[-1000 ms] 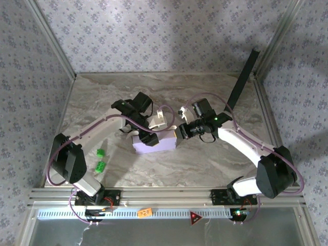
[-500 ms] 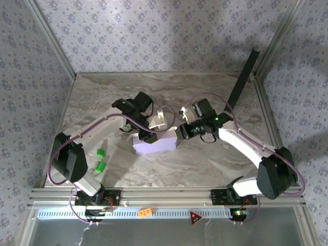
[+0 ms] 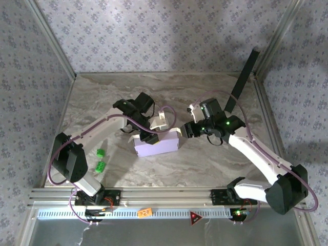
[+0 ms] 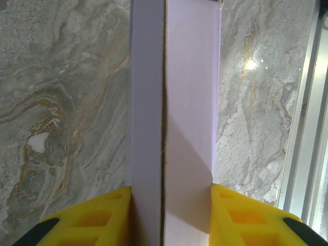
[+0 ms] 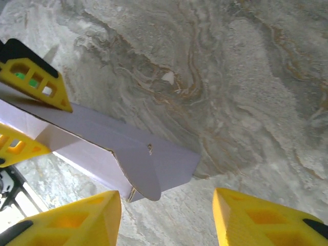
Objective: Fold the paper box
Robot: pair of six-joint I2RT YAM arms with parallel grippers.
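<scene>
- The paper box is seen as a three-dimensional lavender box lying near the middle of the marble table. A seam is visible along its top face, and a rounded flap juts from its right end.
- The left arm is bent in from the left and the right arm from the right, with both wrists lowered toward the box.
- The left gripper is clamped across the box's width, its yellow fingers pressed against both long sides.
- The right gripper is spread wide just beside the flap end, and nothing is gripped in it.
</scene>
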